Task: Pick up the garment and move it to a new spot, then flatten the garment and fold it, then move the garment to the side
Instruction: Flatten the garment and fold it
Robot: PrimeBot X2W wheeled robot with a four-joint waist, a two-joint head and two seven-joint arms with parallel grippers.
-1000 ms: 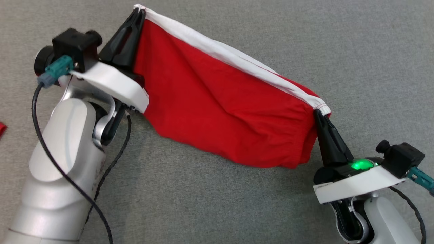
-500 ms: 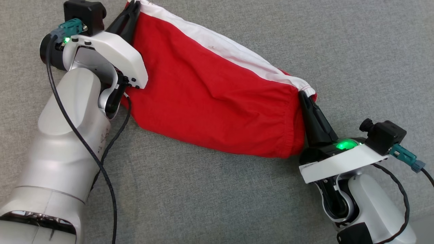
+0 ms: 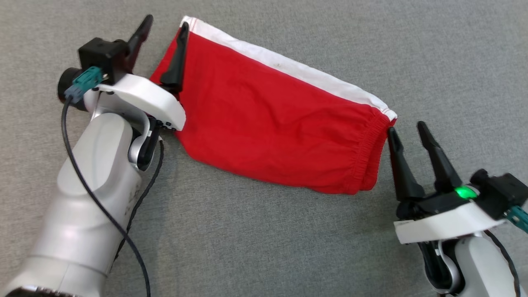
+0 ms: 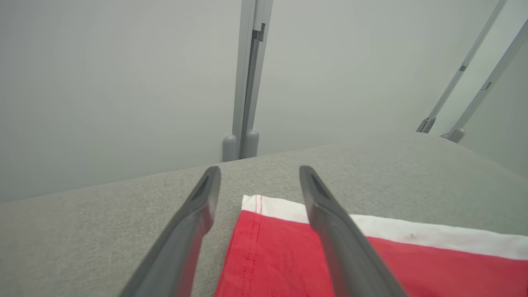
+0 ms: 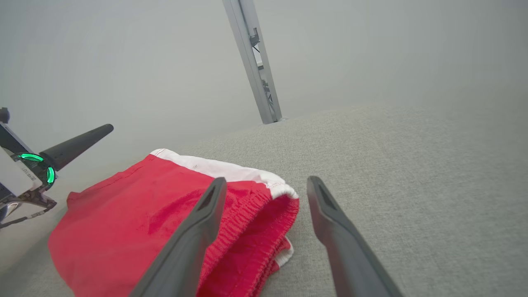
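We have both pincers spread and empty. The left pincer (image 3: 166, 22) straddles the far left corner of the garment (image 3: 268, 123), with one finger over the red cloth and the other over bare bench (image 3: 264, 247). The right pincer (image 3: 406, 128) sits just beside the gathered right end, not touching it. The garment lies slantwise on the grey bench, its white band along the far edge. We judge it laid in its spot, with flattening next. To do that well, we should lift the left finger straight off the corner so it drags nothing, then smooth outward from the middle. The right end looks doubled and puffy, so it wants the most pressing. Little stands in the way: the left arm's black cable (image 3: 136, 198) hangs near the garment's near edge, and metal posts (image 4: 247, 82) stand beyond the bench
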